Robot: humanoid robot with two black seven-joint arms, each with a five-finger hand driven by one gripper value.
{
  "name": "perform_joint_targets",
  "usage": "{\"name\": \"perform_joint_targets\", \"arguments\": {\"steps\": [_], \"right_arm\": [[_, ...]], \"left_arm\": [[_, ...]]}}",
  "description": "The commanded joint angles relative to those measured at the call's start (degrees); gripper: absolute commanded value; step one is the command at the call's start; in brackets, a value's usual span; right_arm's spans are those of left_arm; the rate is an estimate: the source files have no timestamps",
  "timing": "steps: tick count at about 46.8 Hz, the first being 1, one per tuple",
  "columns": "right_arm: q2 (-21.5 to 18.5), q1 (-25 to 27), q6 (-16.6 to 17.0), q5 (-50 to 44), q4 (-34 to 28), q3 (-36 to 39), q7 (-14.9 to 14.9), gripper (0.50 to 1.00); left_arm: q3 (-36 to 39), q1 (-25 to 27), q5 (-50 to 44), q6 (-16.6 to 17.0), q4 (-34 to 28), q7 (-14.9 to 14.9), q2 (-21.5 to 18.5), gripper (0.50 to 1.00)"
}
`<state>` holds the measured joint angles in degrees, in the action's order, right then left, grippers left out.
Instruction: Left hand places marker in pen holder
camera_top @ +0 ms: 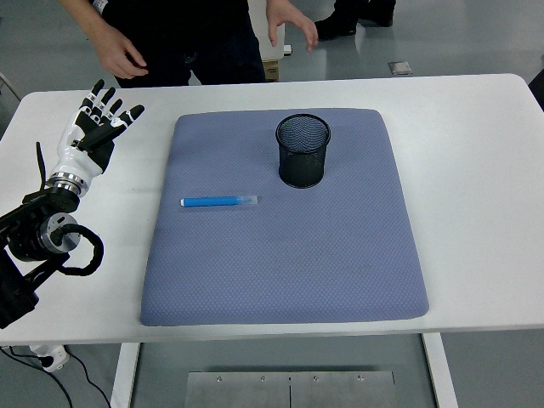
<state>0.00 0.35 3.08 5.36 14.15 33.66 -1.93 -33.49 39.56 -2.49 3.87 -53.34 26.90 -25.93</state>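
A blue marker [218, 202] with a clear cap lies flat on the grey-blue mat [280, 272], pointing left to right, left of centre. A black mesh pen holder [303, 150] stands upright at the mat's far middle, up and to the right of the marker. My left hand [102, 119] hovers over the bare white table to the left of the mat, well away from the marker, with its fingers spread and nothing in them. The right arm does not show.
A person in dark clothes stands behind the table's far edge, with one hand [119, 53] at the top left and the other hand [291, 23] near the top middle. The white table [476, 170] extends right of the mat.
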Motion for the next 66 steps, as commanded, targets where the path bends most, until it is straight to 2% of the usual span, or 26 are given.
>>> {"name": "perform_joint_targets", "arguments": {"steps": [1,7,41,56,64,65,66], "right_arm": [[0.00,0.00,0.00,0.00,0.00,0.00,0.00,1.000],[0.00,0.00,0.00,0.00,0.00,0.00,0.00,1.000],[0.00,0.00,0.00,0.00,0.00,0.00,0.00,1.000],[0.00,0.00,0.00,0.00,0.00,0.00,0.00,1.000],[0.00,0.00,0.00,0.00,0.00,0.00,0.00,1.000],[0.00,0.00,0.00,0.00,0.00,0.00,0.00,1.000],[0.00,0.00,0.00,0.00,0.00,0.00,0.00,1.000]], "left_arm": [[0.01,-0.01,0.38,-0.01,-0.01,0.17,0.01,1.000],[0.01,0.16,-0.41,0.78,0.08,0.17,0.09,1.000],[-0.08,-0.19,-3.48,-1.15,0.08,0.08,1.06,1.000],[0.88,0.34,-2.70,-1.24,-0.01,-0.18,-0.52,1.000],[6.16,2.45,-2.43,-1.33,-0.45,-0.35,-3.86,1.000],[10.42,4.97,-2.43,-1.33,-0.45,-0.35,-5.34,1.000],[11.68,5.61,-2.43,-1.24,-0.45,-0.35,-5.70,1.000]]}}
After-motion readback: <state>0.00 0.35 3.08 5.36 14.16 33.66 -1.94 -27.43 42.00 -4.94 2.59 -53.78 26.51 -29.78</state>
